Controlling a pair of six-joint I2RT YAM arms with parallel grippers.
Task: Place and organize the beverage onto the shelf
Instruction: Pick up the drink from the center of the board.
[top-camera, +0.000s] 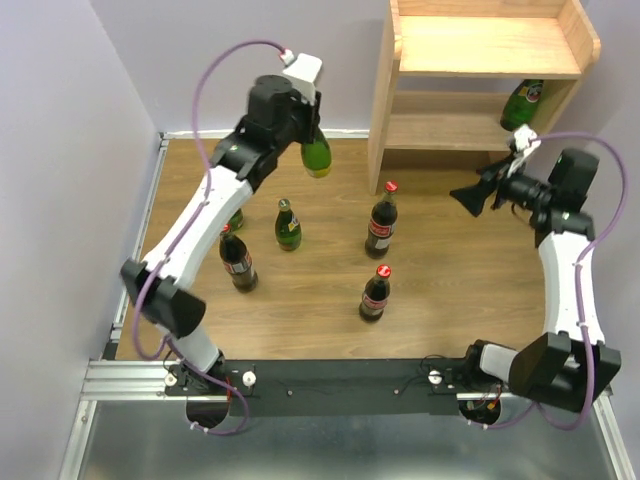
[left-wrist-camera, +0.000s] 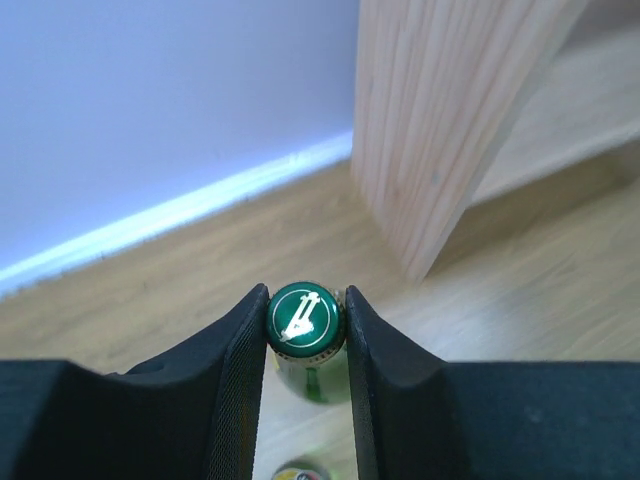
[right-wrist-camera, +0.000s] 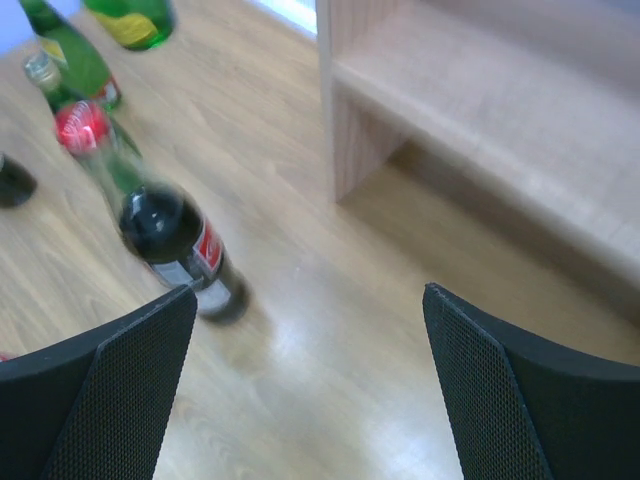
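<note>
The table (top-camera: 300, 320) is brown wood, and the walls (top-camera: 60, 150) are pale purple. My left gripper (top-camera: 312, 128) pinches a green bottle (top-camera: 317, 157) by its cap, left of the shelf (top-camera: 585, 40). My right gripper (top-camera: 470, 197) is wide apart and holds nothing. Only the top view shows a second green bottle (top-camera: 522, 103) on the shelf's lower board.

Soft, even, bright light fills the overhead view. The standing glass bottles (top-camera: 288, 226) throw only faint, short shadows on the brown wood-plank tabletop (top-camera: 450, 290), and the grey metal sheet (top-camera: 350, 440) at 6 o'clock has a dull sheen. In the left wrist view the round green bottle cap (left-wrist-camera: 305, 318) is crisp — the pale wooden shelf panel (left-wrist-camera: 450, 120) at 1 o'clock is soft. The right wrist view is blurred: the dark cola bottle with a red cap (right-wrist-camera: 170, 235) at 9 o'clock streaks, and pale glare sits on the planks near centre.
</note>
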